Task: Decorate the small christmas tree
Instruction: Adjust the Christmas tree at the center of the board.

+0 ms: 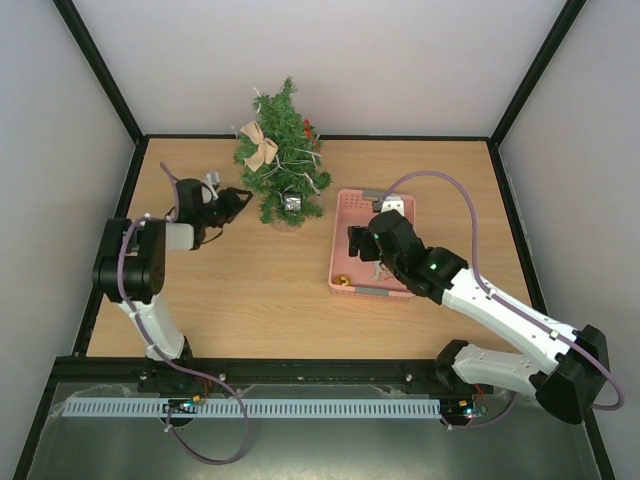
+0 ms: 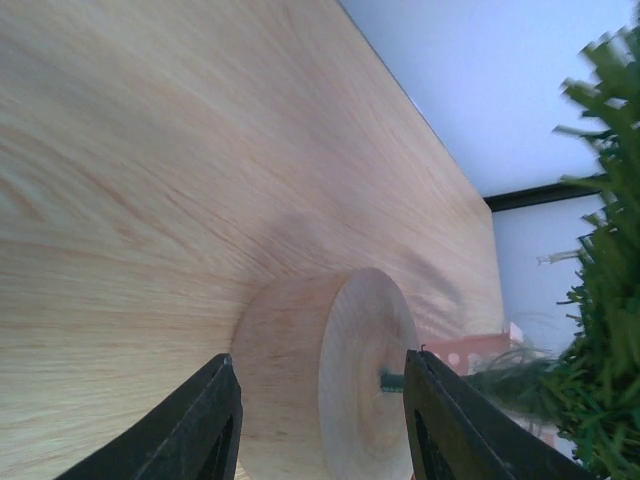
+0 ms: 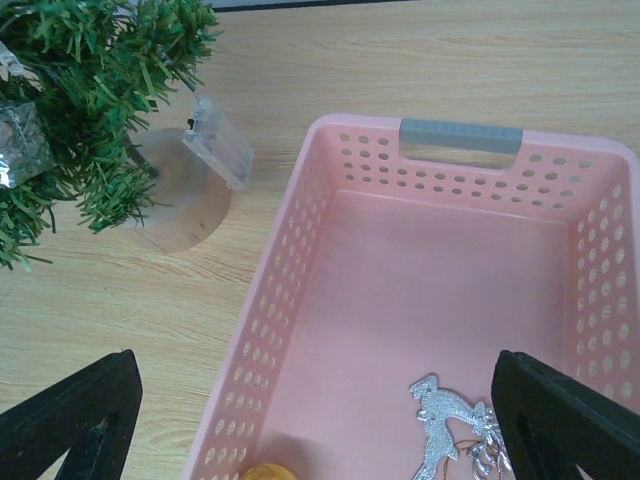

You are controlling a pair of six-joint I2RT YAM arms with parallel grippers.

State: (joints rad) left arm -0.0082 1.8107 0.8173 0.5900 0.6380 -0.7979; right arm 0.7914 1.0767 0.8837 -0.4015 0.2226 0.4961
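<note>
Now, small dark-green bristly christmas tree (image 1: 283,160) stands upright at far middle of wooden table (image 1: 250,300). Left gripper (image 1: 238,200) half-open, empty, aimed at round wooden base (image 2: 365,385): nudge could topple tree. Right gripper (image 3: 312,365) wide open, empty, over pink perforated plastic basket (image 3: 300,200); silver ornament (image 3: 445,415) may slip.

The left arm (image 1: 135,265) is folded at the elbow, and its forearm points at the small christmas tree of dark green bristly branches (image 1: 283,160). The left gripper (image 1: 236,200) sits low over the tabletop (image 1: 250,300), just left of the tree's foot, its fingers (image 2: 215,420) partly apart and empty. The right arm (image 1: 500,305) stretches out long. The right gripper (image 1: 358,243) hangs over the pink basket to the tree's right, tilted down, fingers (image 3: 70,420) spread wide and empty.
</note>
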